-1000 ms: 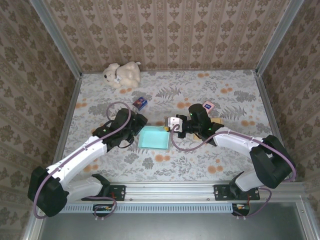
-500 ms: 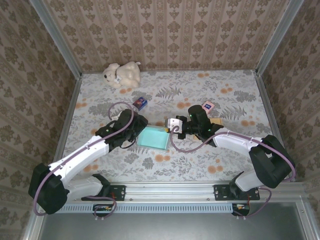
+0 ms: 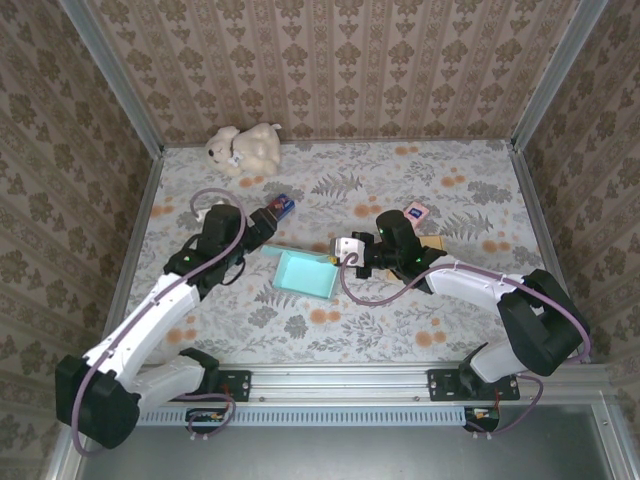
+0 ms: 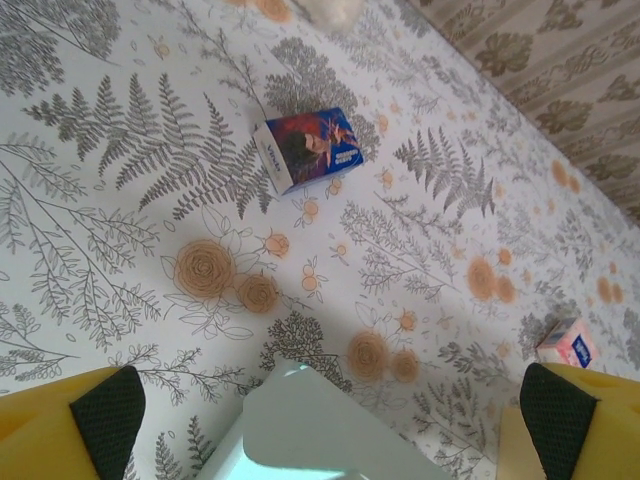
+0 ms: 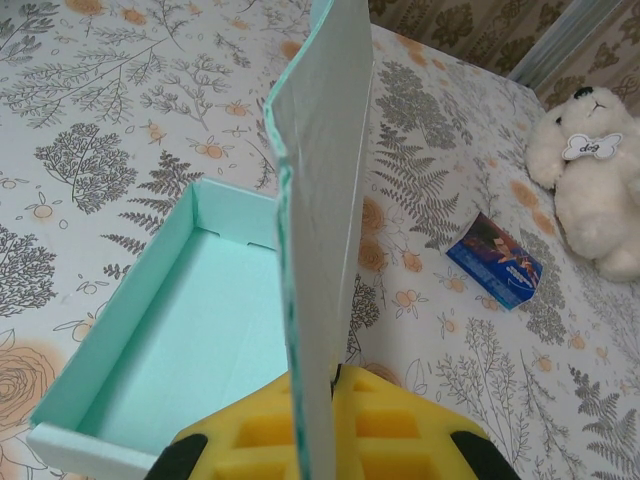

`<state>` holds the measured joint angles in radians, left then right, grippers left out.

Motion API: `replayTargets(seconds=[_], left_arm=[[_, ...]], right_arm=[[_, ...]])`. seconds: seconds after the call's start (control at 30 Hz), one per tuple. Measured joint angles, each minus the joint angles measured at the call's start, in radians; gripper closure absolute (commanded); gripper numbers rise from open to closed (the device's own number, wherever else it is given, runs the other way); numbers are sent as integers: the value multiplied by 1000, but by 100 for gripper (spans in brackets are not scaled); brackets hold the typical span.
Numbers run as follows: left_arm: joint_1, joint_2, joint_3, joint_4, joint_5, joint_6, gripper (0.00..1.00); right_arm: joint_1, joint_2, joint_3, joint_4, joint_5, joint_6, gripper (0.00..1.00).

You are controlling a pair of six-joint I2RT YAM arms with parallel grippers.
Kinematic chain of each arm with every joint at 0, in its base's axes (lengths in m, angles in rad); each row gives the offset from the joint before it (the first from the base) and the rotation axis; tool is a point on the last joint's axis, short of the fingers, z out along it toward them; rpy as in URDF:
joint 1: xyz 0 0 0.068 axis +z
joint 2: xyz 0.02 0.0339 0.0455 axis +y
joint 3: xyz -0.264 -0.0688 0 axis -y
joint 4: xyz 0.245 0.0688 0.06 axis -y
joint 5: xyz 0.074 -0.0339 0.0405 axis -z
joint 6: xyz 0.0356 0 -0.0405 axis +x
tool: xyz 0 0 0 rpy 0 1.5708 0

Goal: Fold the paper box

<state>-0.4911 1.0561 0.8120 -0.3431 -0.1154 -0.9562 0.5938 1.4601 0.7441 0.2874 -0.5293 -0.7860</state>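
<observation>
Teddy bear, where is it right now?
In the top view the teddy bear lies at the far left of the table, by the back wall, just beyond the small blue box.

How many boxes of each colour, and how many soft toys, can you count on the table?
teal paper box: 1
blue carton: 1
pink carton: 1
white plush toy: 1
Total: 4
</observation>
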Motion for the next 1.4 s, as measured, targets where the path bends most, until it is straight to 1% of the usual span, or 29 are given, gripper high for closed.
replayTargets(seconds=[0.17,0.27,0.37,0.5,0.63,0.73,0.93,1.07,1.3,1.37,1.4], left_arm=[[1,56,-11,90,96,-2,3],[-9,79,-22,131,132,-19,5],[-40,111,-22,147,147,-41,6],[-78,142,-22,143,142,-54,6],[-78,145,-22,125,118,-55,6],[-79,152,-22,128,124,-72,7],[-121,187,-17,134,124,-127,9],[-160,204,5,124,102,-153,12],[-201,211,14,88,32,-167,20],[-208,210,1,92,11,-170,21],[-209,210,-9,98,6,-174,22]], right_arm=[[0,10,0,0,0,0,100],[0,21,0,0,0,0,100],[0,22,0,0,0,0,100],[0,22,0,-4,0,0,100],[0,23,0,-6,0,0,100],[0,26,0,-6,0,0,100],[0,28,0,-6,7,1,100],[-3,28,0,-6,11,1,100],[-4,28,0,-6,11,0,100],[-4,28,0,-6,13,0,97],[-3,29,0,-6,16,0,93]])
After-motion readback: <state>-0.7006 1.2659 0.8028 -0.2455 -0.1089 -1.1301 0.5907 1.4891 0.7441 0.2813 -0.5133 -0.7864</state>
